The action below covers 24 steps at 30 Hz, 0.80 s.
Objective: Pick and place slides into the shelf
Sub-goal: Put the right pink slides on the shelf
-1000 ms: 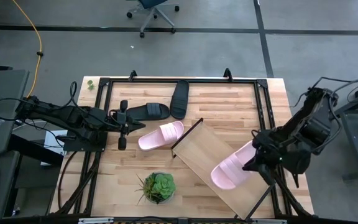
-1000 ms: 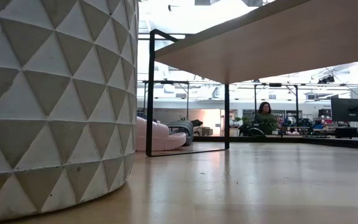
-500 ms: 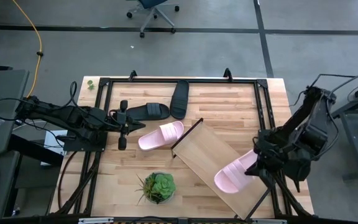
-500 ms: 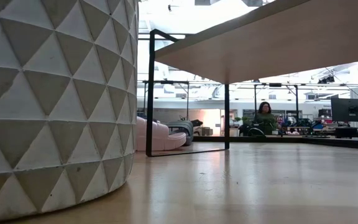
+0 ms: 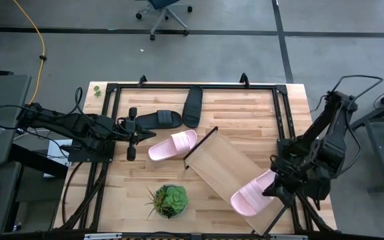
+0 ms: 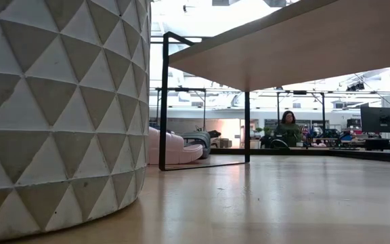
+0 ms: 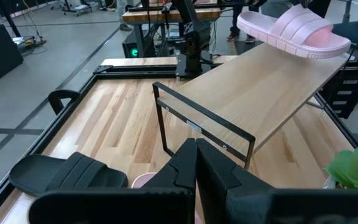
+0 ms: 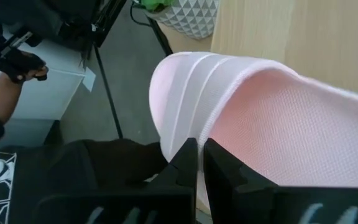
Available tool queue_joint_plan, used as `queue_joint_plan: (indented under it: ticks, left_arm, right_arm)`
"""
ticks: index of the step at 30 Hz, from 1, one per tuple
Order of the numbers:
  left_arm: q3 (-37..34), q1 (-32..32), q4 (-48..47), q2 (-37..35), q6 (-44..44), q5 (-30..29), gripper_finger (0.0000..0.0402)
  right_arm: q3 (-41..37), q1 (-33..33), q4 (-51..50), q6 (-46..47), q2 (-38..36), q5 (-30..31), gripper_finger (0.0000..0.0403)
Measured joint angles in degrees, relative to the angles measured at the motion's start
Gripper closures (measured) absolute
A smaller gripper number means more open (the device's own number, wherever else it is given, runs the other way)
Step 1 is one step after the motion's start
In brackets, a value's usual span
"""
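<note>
**Pink slide sitting close to the shelf edge**

The right gripper [image 5: 277,189] is holding a pale pink slide [image 5: 253,195] at the 4 o'clock part of the table, over the outer end of the shelf [image 5: 222,163]. In the right wrist view the fingers [image 8: 194,163] are pressed almost together on the strap edge of the slide – a thin pinch only.

The risk is lying in the position: the slide is sitting near the far corner of the board, close to its black frame. If the fingers are opening here, the slide could be tipping off the edge. The thin pinch could also be slipping.

The second pink slide [image 5: 172,145] and two black slides [image 5: 193,106] are lying on the table at 11 o'clock of the shelf. The left gripper [image 5: 133,134] is waiting near them – it is shut.
</note>
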Motion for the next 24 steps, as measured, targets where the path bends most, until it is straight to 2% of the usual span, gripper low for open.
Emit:
queue_joint_plan:
  ticks: [12, 24]
  left_arm:
    - [0.0, 0.0, 0.0, 0.0, 0.0, -0.1, 0.0401]
    - [0.0, 0.0, 0.0, 0.0, 0.0, -0.1, 0.0401]
  right_arm:
    - [-4.8, 3.2, 6.9, 4.2, 0.1, 1.9, 0.0403]
    - [-5.4, 5.4, 7.6, 7.0, 0.1, 2.3, 0.0403]
